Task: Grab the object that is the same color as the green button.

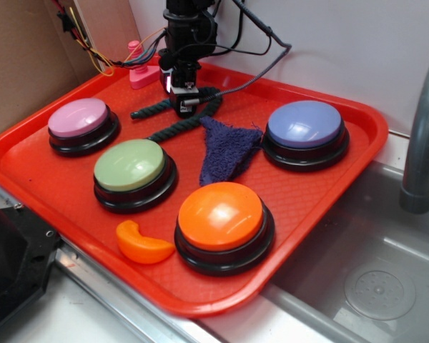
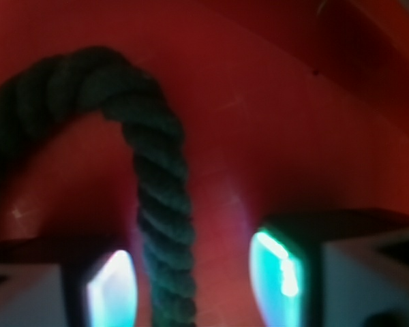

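A: Gripper [image 2: 194,272] spread wide, holding nothing yet, parked low over the back of the red tray [image 1: 50,187]. Dark green rope [image 2: 160,197] running right up between the fingers [image 2: 112,283], hugging the left one, with a gap to the right pad.

B: Probably soft and bendy, light, grippy from the twist. Should droop at both ends once lifted. Best pinched on the straight strand below the bend, already lined up.

A: Counts, moving out: one rope, one purple-blue cloth scrap [image 1: 227,153] just in front. Around them, four buttons: pink [image 1: 81,123], green button [image 1: 132,171], orange [image 1: 224,223], blue [image 1: 305,130]. One orange crescent piece [image 1: 141,245] farthest off, one pink piece [image 1: 140,73] just behind.
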`<action>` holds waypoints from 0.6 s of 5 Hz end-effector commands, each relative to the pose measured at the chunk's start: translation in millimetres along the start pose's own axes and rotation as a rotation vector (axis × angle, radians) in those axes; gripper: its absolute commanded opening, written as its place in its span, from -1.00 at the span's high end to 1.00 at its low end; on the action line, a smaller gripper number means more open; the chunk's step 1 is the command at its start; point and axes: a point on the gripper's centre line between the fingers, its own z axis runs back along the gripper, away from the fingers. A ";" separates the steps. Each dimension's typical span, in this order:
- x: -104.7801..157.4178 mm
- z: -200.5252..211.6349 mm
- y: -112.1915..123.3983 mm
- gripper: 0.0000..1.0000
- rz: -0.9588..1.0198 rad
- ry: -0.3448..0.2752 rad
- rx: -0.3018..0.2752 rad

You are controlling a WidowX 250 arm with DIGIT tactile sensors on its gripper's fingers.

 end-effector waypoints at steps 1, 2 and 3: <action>-30.3 29.2 -6.5 1.00 0.092 0.014 0.018; -57.4 75.8 -20.3 1.00 0.254 0.095 -0.027; -88.4 120.1 -34.9 1.00 0.440 0.013 -0.155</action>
